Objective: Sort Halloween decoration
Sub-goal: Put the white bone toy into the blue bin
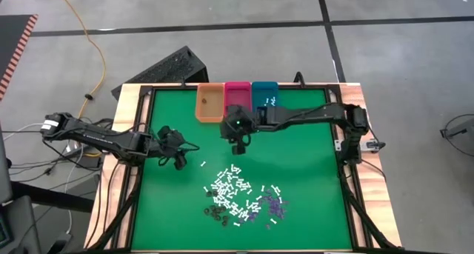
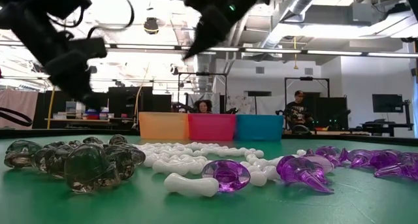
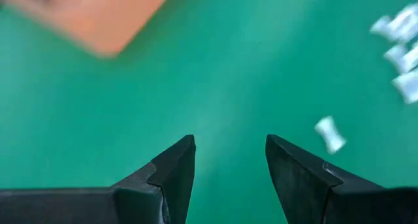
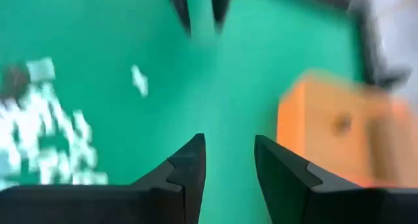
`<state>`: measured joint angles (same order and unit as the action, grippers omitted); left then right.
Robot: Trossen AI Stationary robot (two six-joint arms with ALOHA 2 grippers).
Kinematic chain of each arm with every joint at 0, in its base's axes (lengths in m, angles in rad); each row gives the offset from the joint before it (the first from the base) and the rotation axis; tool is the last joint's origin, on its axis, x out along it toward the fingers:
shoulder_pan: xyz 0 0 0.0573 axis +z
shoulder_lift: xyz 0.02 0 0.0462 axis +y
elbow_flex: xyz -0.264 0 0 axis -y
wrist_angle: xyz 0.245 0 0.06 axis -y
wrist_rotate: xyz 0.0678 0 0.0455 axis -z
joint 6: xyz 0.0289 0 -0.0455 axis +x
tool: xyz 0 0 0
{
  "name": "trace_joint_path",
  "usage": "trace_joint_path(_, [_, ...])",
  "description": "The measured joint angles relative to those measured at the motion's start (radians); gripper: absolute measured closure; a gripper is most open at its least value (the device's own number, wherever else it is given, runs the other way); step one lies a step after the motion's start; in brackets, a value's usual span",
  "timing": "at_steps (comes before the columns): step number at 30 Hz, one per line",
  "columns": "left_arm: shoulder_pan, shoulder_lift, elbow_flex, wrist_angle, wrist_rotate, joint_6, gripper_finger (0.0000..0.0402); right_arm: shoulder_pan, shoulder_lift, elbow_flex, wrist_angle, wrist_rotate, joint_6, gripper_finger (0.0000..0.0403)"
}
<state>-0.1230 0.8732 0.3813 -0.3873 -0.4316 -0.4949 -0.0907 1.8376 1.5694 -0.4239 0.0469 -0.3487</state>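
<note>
Both jaws empty: right gripper point(image 1: 238, 144) part-open near orange bin point(image 1: 209, 104), left gripper point(image 1: 175, 156) part-open too. Risk: pinching several pieces point(image 1: 238, 196) at 6 o'clock.

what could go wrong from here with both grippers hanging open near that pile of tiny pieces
1. The Halloween decoration pieces lie mostly grouped by colour, dark, white and purple touching at the edges; open fingers may well pinch two colours at once.
2. The right gripper hovers empty just off the orange bin; a low swing could nudge it.
3. The left gripper is near a stray white piece and may flick it away.
</note>
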Motion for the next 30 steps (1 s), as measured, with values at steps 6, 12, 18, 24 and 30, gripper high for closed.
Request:
trace_joint_path(6, [0.000,-0.021,0.000,-0.301,-0.025,-0.180,0.0223,0.047,0.065,-0.002,0.097,-0.008,-0.001,0.0244])
trace_joint_path(12, [-0.001,-0.048,0.000,-0.277,-0.003,-0.196,0.0223,0.074,0.168,0.049,0.126,-0.076,-0.027,0.0244])
trace_joint_path(18, [-0.001,-0.059,0.000,-0.307,-0.001,-0.210,0.0223,0.085,0.288,0.207,0.084,-0.150,-0.052,0.0244])
trace_joint_path(24, [-0.001,-0.057,0.000,-0.300,-0.003,-0.213,0.0223,0.085,0.406,0.353,-0.050,-0.179,-0.117,0.0244])
trace_joint_path(30, [-0.001,-0.056,-0.007,-0.301,-0.004,-0.214,0.0223,0.100,0.500,0.450,-0.083,-0.186,-0.179,0.0244])
